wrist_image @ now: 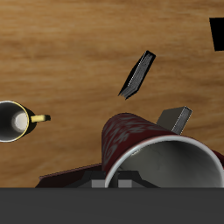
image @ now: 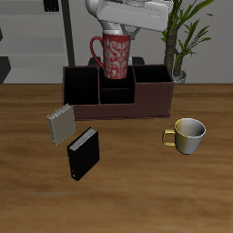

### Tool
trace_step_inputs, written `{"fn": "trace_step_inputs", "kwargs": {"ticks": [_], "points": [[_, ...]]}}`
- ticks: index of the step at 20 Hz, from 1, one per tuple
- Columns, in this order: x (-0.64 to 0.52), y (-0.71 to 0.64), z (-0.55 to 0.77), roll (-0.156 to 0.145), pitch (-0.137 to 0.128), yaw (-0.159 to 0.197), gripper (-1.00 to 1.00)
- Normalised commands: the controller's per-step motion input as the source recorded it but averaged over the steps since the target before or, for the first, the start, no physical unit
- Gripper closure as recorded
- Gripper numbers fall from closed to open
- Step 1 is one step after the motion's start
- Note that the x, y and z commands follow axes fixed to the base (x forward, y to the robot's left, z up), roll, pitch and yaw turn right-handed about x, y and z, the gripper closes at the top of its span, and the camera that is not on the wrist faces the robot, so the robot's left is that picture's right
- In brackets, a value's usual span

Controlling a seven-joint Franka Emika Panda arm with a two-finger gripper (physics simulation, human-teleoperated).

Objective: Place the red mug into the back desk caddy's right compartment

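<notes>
The red mug [image: 115, 56] with its pale floral pattern hangs upright in the air, held at the rim by my gripper [image: 116, 35], which is shut on it. It hovers above the back desk caddy [image: 118, 107], a long dark brown box, roughly over the middle section and clear of its walls. The right compartment [image: 152, 90] is the wide end section beside that, black inside and holding nothing. In the wrist view the red mug [wrist_image: 131, 140] fills the foreground with its grey-white inside showing, and my fingertips show at the bottom by its rim.
A cream-gold mug [image: 189, 134] [wrist_image: 16, 121] stands on the table nearer the front edge. A small black book-like box [image: 82, 153] [wrist_image: 137, 74] and a small grey box [image: 60, 125] [wrist_image: 178, 116] stand in front of the caddy. A potted plant [image: 182, 41] is behind it.
</notes>
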Motion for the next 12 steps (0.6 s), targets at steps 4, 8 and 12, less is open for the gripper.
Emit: {"fn": "trace_step_inputs", "kwargs": {"ticks": [4, 8, 12], "points": [[-0.14, 0.08, -0.07, 0.017, 0.019, 0.003, 1.00], [-0.30, 0.20, -0.02, 0.021, -0.019, 0.017, 1.00], [-0.30, 0.27, -0.07, 0.045, -0.017, 0.048, 1.00]]}}
